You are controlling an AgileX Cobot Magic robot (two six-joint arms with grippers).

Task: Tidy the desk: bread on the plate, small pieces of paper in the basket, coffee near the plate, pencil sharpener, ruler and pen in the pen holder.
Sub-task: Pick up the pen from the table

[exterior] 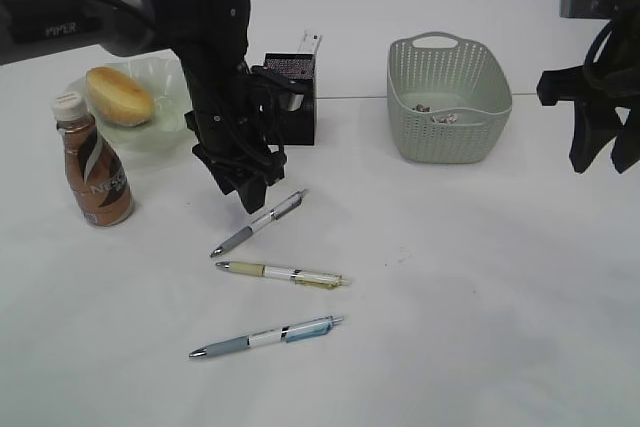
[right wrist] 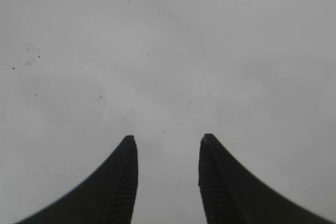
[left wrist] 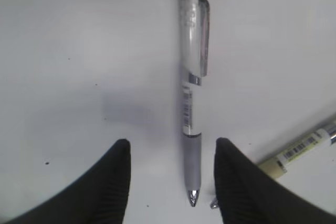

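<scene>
From where I sit, most of the tidying looks done: the bread (exterior: pixel 119 95) lies on the green plate (exterior: pixel 170 127), the coffee (exterior: pixel 92 162) stands just beside that plate, and a couple of paper scraps (exterior: pixel 440 113) sit at the bottom of the basket (exterior: pixel 447 97). The black pen holder (exterior: pixel 296 99) has the clear ruler (exterior: pixel 311 46) poking out of its top; what else is inside I cannot tell, and I see no pencil sharpener anywhere on the desk (exterior: pixel 480 297). What's left, by my reckoning, are three pens lying loose: a grey pen (exterior: pixel 258 222) nearest the holder, a yellowish pen (exterior: pixel 282 273) below it, and a blue pen (exterior: pixel 268 336) closest to the front edge. My left gripper (left wrist: pixel 170 182) hangs over the grey pen with its jaws apart, one finger on each side of the grip end, not closed on it. My right gripper (right wrist: pixel 168 179) is parked off to the side near the basket, jaws apart over bare desk, holding nothing.
</scene>
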